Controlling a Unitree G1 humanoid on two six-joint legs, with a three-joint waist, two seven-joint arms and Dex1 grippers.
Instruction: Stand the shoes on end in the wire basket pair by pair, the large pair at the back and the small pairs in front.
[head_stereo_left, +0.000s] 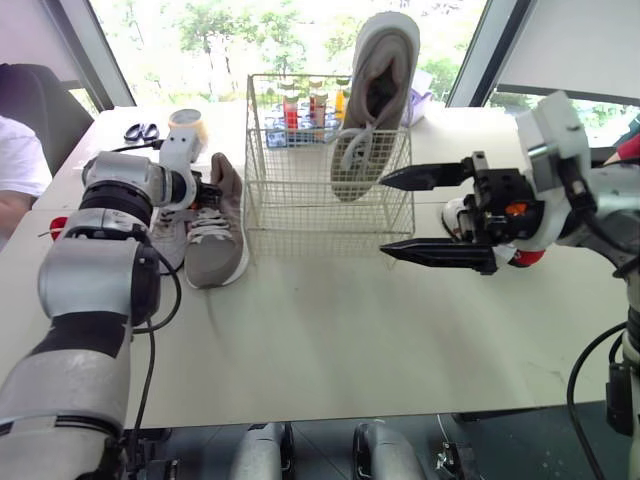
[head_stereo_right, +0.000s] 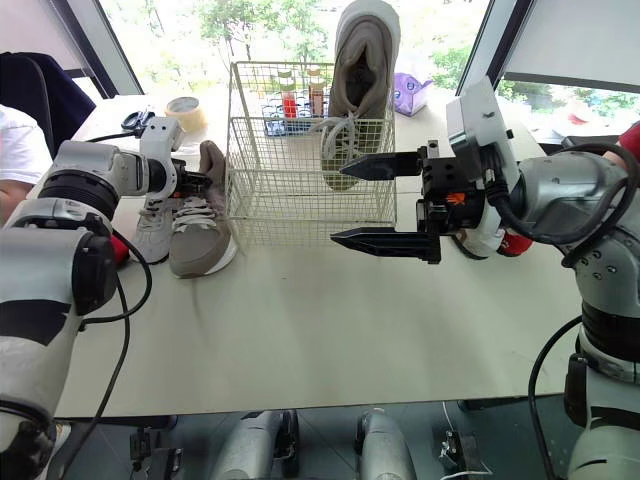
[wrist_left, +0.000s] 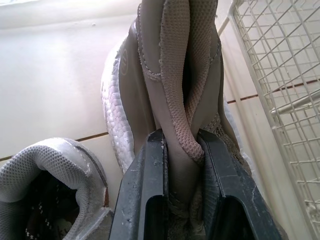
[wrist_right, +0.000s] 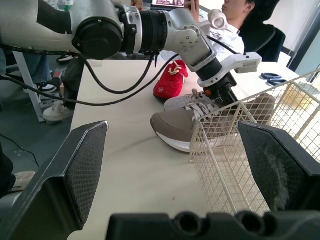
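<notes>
Daylight from the windows (head_stereo_left: 250, 40) falls on a pale counter (head_stereo_left: 330, 340), and we read it from our left. At the far left edge lies a small red shoe (wrist_right: 171, 80), flat on its sole. Next comes a paler shoe (head_stereo_left: 170, 235), then its neighbour, a large grey shoe (head_stereo_left: 215, 240), which lies just beside the left wall of the wire basket (head_stereo_left: 300, 190).

Our left gripper (wrist_left: 181, 142) is clamped on that grey shoe. One finger sits inside the heel collar and one outside, pinching the padded rim. We judge this hold is chosen so the shoe can hang toe-down and drop into the basket on end.

The basket stands mid-counter. One large upright shoe (head_stereo_left: 372, 100) already leans in its back right corner, so the back row needs its partner, which is likely the shoe we hold.

Our right gripper (head_stereo_left: 385, 215) hovers off the basket's front right corner. Its fingers are spread wide and empty and point toward the mesh, probably ready to steady an arriving shoe.
</notes>
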